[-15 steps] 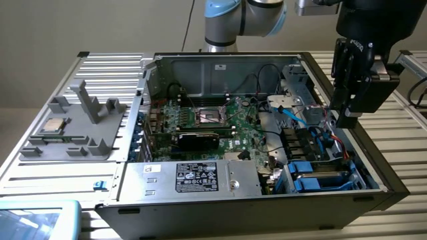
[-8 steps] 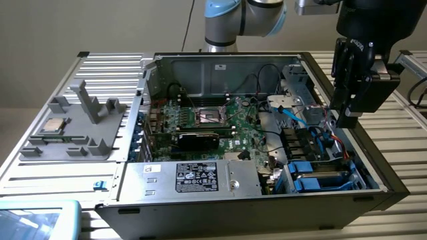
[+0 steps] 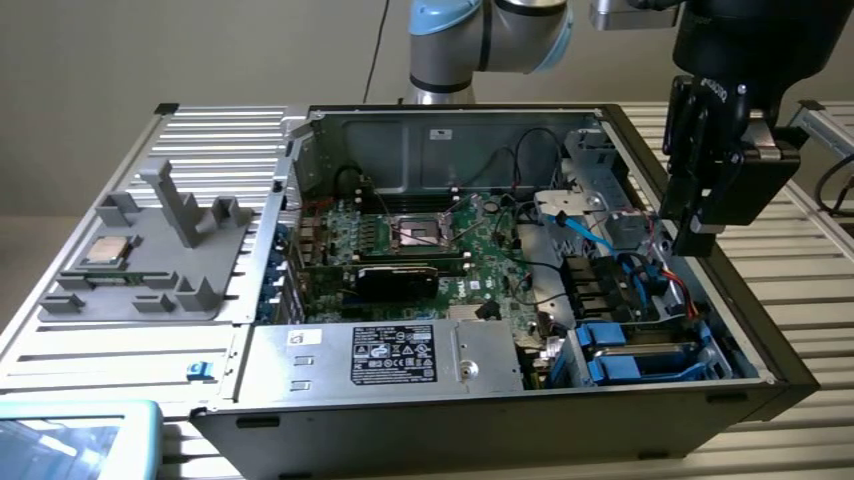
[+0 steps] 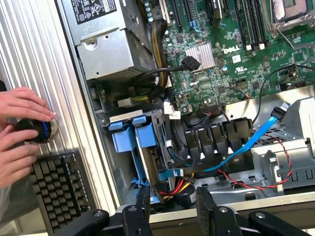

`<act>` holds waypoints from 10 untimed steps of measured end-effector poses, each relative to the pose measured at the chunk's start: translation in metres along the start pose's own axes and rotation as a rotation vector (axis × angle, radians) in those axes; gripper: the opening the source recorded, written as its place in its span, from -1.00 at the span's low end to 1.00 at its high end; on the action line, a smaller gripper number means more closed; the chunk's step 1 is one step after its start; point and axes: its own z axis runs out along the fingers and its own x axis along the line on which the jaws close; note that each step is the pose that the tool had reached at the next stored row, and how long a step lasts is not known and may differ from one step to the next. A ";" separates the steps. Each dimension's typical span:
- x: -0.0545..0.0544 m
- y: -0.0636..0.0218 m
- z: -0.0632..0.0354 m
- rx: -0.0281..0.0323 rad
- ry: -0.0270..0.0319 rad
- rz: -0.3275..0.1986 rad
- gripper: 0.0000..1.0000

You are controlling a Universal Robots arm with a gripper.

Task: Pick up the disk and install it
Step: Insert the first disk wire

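We see the claw (image 4: 173, 196) spread and empty above the open computer case (image 3: 534, 425). It hangs near the blue carriers (image 4: 133, 137) in the case's corner.

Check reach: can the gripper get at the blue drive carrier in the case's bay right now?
Probably yes. The gripper hangs open above the lidless case, near the blue drive carrier; nothing covers it, though a blue cable and red wires run close.

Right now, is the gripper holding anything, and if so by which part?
Nothing is held: the gripper is open and empty, above the computer case.
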 end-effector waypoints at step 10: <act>0.024 -0.0059 0.0044 -0.0094 -0.0208 0.001 0.00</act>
